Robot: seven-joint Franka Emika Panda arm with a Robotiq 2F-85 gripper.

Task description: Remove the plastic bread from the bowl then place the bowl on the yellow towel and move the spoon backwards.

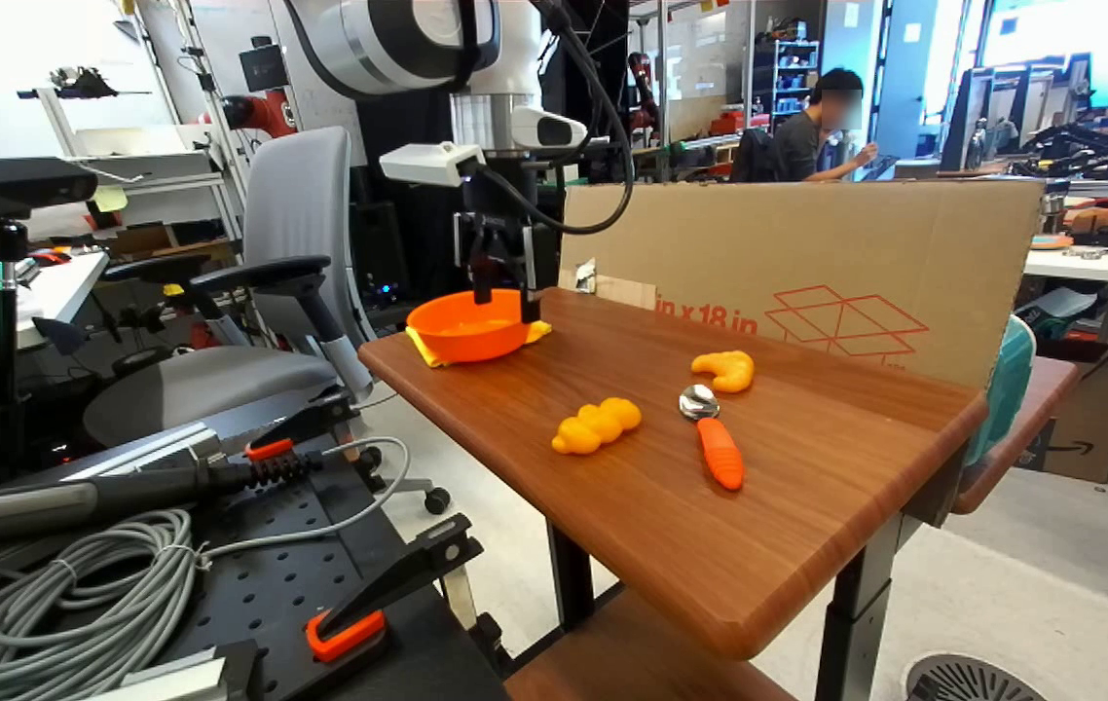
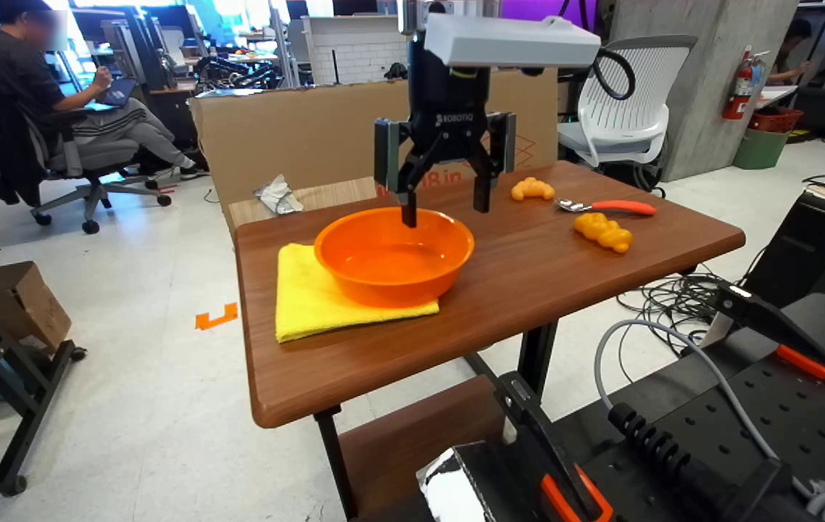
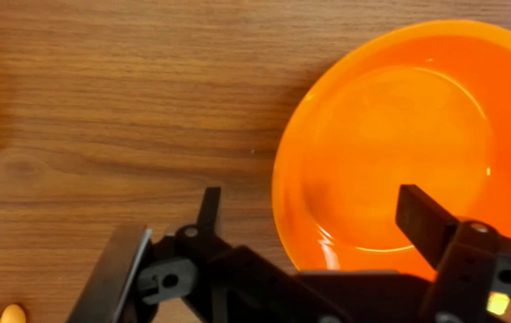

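The shallow orange bowl (image 1: pixel 461 336) (image 2: pixel 394 264) (image 3: pixel 399 148) has nothing in it and rests upright, mostly on the folded yellow towel (image 2: pixel 304 297) (image 1: pixel 425 352). One side of the bowl reaches past the cloth. My gripper (image 1: pixel 506 310) (image 2: pixel 445 210) (image 3: pixel 309 193) is open, one finger over the bowl's inside and one outside the rim, nothing held. Two yellow-orange plastic bread pieces, a lumpy twisted one (image 1: pixel 598 426) (image 2: pixel 602 232) and a curved one (image 1: pixel 724 371) (image 2: pixel 532 189), lie on the table. Near them is the spoon (image 1: pixel 721 453) (image 2: pixel 623 207), outside the wrist view.
A cardboard panel (image 1: pixel 807 253) (image 2: pixel 296 138) stands upright along one long side of the wooden table (image 1: pixel 554 370). Beside the opposite side is a black bench (image 1: pixel 359 584) with clamps and cable. A grey chair (image 1: pixel 296 214) stands close to the table's end by the bowl.
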